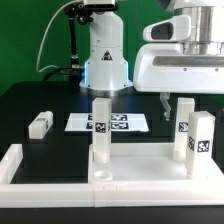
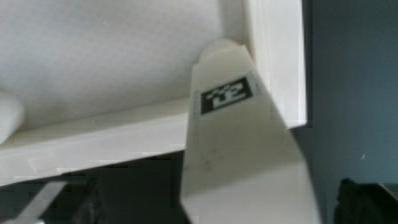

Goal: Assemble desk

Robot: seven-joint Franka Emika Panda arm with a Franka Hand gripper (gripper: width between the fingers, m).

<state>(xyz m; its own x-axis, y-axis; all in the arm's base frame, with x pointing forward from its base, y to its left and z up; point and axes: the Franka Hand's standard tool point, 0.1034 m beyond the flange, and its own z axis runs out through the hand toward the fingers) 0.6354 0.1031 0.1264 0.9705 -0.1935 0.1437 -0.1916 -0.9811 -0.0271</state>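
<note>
Exterior view: tool (image 1: pixel 180 100) hangs over the right end of the tabletop panel (image 1: pixel 140 168), jaws spread wide, gripping nothing. It has a glossy white housing and thin dark fingers pointing down, beside the top of the far right leg (image 1: pixel 184 125). Can't tell from here whether they touch it.

Tabletop panel: matte white plastic, rectangular, raised rim, lying flat at near centre of the black table (image 1: pixel 60 100). Three white square-section posts stand upright on it: left leg (image 1: pixel 100 145), far right leg, near right leg (image 1: pixel 203 140). Both right legs show black-and-white square tags on their faces.

Loose leg block (image 1: pixel 40 124): short white block lying on its side on the table, on the exterior view's left, well apart from the panel.

Marker board (image 1: pixel 120 122): thin flat white sheet of square tags, flat on the table between the panel and the robot base (image 1: pixel 104 60), partly hidden by the left leg.

Border wall (image 1: pixel 18 165): low, chunky, white, wrapping the near left corner and running along the near edge just beside the panel.

Wrist view: tagged leg (image 2: pixel 231 150) seen down its length, a smooth white square post with one tag on its face, standing by the panel's rim. Dark fingertips (image 2: pixel 36 205) sit on either side, clear of the post. Can't tell which leg it is.
</note>
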